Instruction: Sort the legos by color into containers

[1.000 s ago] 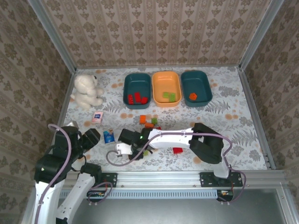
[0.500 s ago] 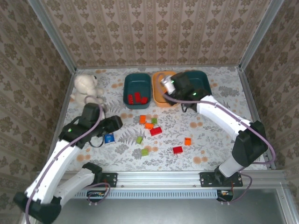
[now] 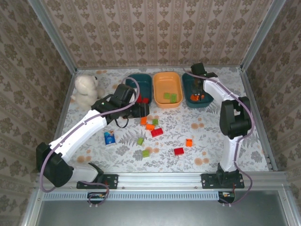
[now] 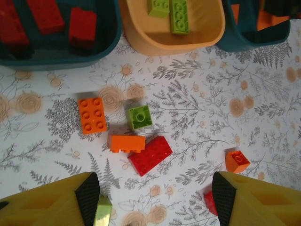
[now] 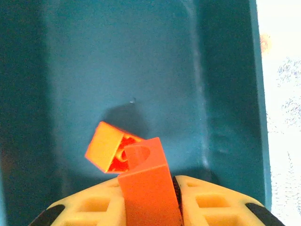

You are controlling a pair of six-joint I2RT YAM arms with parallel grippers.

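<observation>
- Right pincer (image 5: pixel 150 203) is clamping a small orange plastic brick (image 5: pixel 148 181) over the dark teal oval tub (image 5: pixel 141 56).
- Left pincer (image 4: pixel 153 197) is hovering open, empty.
- Eight bricks (image 3: pixel 156 132) are lying unsorted on the bench (image 3: pixel 202 127).

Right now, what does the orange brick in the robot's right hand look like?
The orange brick is small, smooth plastic, with an open end showing a round tube inside. The right hand is shut on it, and it sticks out tilted over the floor of a dark teal tub. A second orange brick lies tipped over just beyond it; whether they touch is unclear.
</observation>
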